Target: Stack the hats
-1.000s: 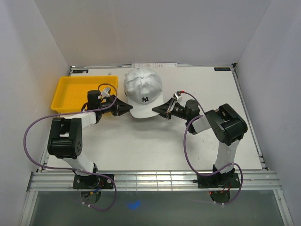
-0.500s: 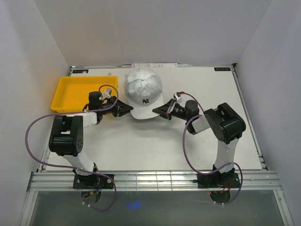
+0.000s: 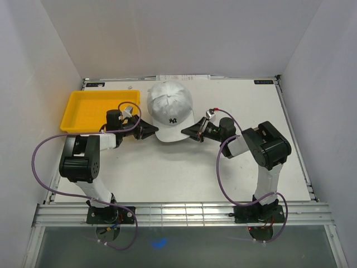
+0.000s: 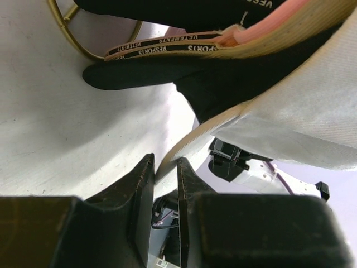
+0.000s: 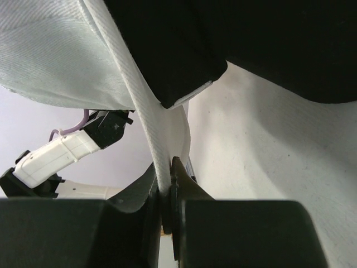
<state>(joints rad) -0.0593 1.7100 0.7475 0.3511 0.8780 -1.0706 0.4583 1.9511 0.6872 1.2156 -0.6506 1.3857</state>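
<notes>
A white hat (image 3: 170, 103) with a dark front logo sits on top of the stack at the table's middle back. My left gripper (image 3: 149, 130) is shut on the white hat's left lower edge, and my right gripper (image 3: 188, 133) is shut on its right lower edge. In the left wrist view the white hat's rim (image 4: 301, 117) runs down between my fingers (image 4: 165, 167); under it show a black hat (image 4: 223, 84), a tan hat's edge (image 4: 312, 25) and a pink hat's edge (image 4: 240, 36). In the right wrist view my jaws (image 5: 167, 187) pinch the white rim (image 5: 56, 50) beside the black hat (image 5: 268, 39).
A yellow tray (image 3: 92, 111) lies at the back left, close behind my left arm. A gold wire stand (image 4: 67, 20) shows under the hats in the left wrist view. White walls enclose the table on three sides.
Both grippers have shifted slightly with the white hat, which has settled a little lower over the stack. Both grips are unchanged.
</notes>
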